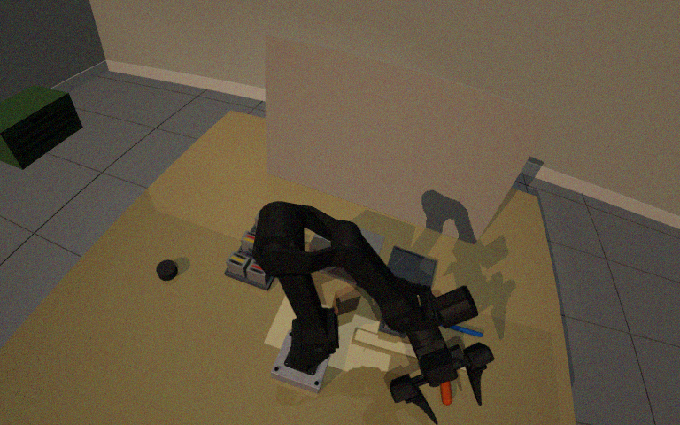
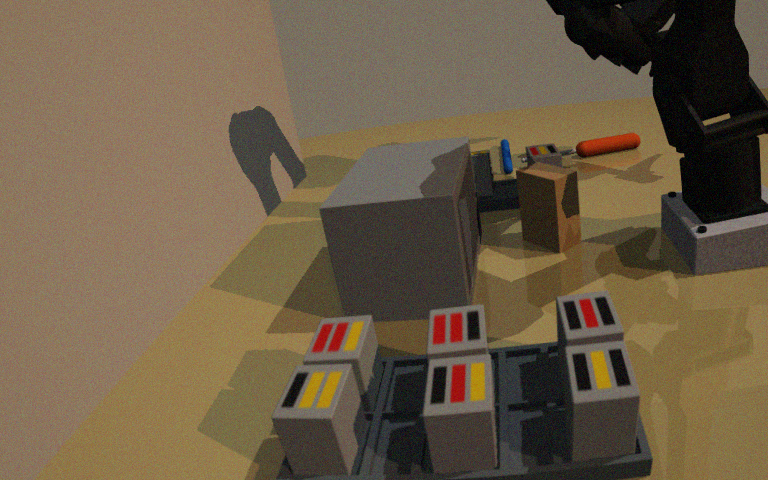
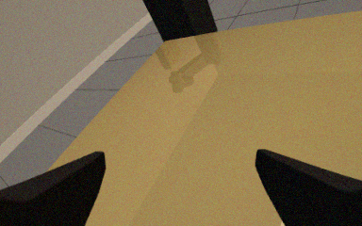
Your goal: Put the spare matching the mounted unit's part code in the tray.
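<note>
Six grey spares stand in a dark rack (image 2: 617, 467) (image 1: 248, 280) in the exterior view. The far row shows a red-red-yellow spare (image 2: 340, 339), a red-red-black spare (image 2: 457, 331) and a black-red-black spare (image 2: 590, 314). The near row shows a black-yellow-yellow spare (image 2: 317, 390), a black-red-yellow spare (image 2: 458, 384) and a black-yellow-black spare (image 2: 601, 370). A grey housing (image 2: 396, 249) (image 1: 373, 241) stands beyond; no mounted unit's code is readable. A dark tray (image 1: 411, 266) lies beyond the housing. My gripper (image 1: 458, 413) (image 3: 182, 158) is open and empty, far from the rack.
A brown block (image 1: 346, 302) (image 2: 540, 206) stands near the housing. Another striped grey unit (image 2: 542, 151), a blue rod (image 1: 466, 330) (image 2: 506, 156) and an orange handle (image 1: 446, 393) (image 2: 608, 144) lie beyond. A black puck (image 1: 166, 270) is at the left. A tall pale panel (image 1: 375, 125) stands behind.
</note>
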Motion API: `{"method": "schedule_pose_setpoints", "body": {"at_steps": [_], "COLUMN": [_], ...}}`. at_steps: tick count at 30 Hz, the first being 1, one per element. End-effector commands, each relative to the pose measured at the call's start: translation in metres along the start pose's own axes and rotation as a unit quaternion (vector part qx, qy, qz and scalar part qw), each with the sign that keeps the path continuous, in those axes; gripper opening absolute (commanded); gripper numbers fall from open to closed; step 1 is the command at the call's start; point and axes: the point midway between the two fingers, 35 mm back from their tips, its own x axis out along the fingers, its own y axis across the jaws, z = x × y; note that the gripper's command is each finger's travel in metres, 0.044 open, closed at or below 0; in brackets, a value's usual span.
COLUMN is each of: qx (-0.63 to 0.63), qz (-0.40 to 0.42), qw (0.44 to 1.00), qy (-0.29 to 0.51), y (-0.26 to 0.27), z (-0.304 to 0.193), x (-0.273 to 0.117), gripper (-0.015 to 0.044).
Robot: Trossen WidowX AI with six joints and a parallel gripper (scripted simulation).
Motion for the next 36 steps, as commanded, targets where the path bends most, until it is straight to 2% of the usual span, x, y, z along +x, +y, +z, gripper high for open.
{"method": "schedule_pose_setpoints", "body": {"at_steps": [1,7,9,17,24,28,36], "qx": [0.0,-0.005,-0.045,-0.276,-0.407,-0.493,-0.687], "qz": [0.0,0.002,0.021,0.153,0.227,0.275,0.379], "qw": [1.0,1.0,0.998,0.93,0.847,0.772,0.515], "qy": [0.0,0.004,0.033,0.191,0.258,0.293,0.345], "y": [0.0,0.002,0.02,0.106,0.132,0.138,0.116], "z": [0.0,-0.001,-0.013,-0.083,-0.115,-0.131,-0.144], "x": [0.0,-0.001,-0.009,-0.096,-0.164,-0.214,-0.346], "gripper": [0.0426,0.044,0.044,0.044,0.044,0.044,0.044]}}
